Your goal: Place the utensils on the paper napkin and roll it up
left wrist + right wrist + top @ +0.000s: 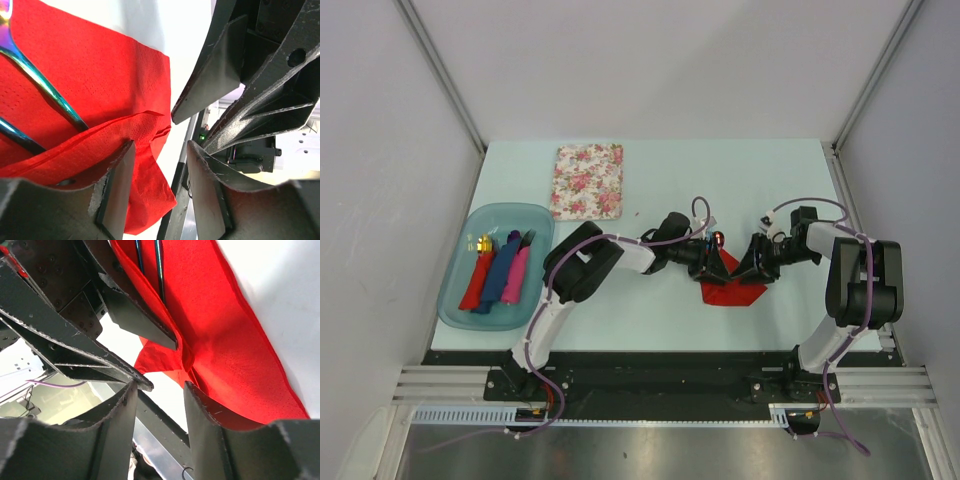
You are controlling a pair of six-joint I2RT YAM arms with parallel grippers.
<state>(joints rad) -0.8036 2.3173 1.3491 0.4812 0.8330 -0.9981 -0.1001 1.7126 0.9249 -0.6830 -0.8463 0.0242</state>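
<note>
The red paper napkin (732,288) lies at the table's middle, partly folded. Two slim iridescent utensil handles lie on it, their ends under a raised fold; one handle (46,86) and the other (17,134) show in the left wrist view, and both handles (159,267) in the right wrist view. A shiny red spoon head (719,238) sticks out at the napkin's far edge. My left gripper (713,262) (161,146) is open, the fold (100,142) behind its left finger. My right gripper (752,268) (161,386) is open, facing it at the napkin's (235,355) right side.
A blue tray (455,300) at the left holds red, blue and pink napkin rolls, the red one with a gold-tipped utensil (482,243). A floral pad (588,181) lies at the back. The two grippers' fingers almost touch over the napkin.
</note>
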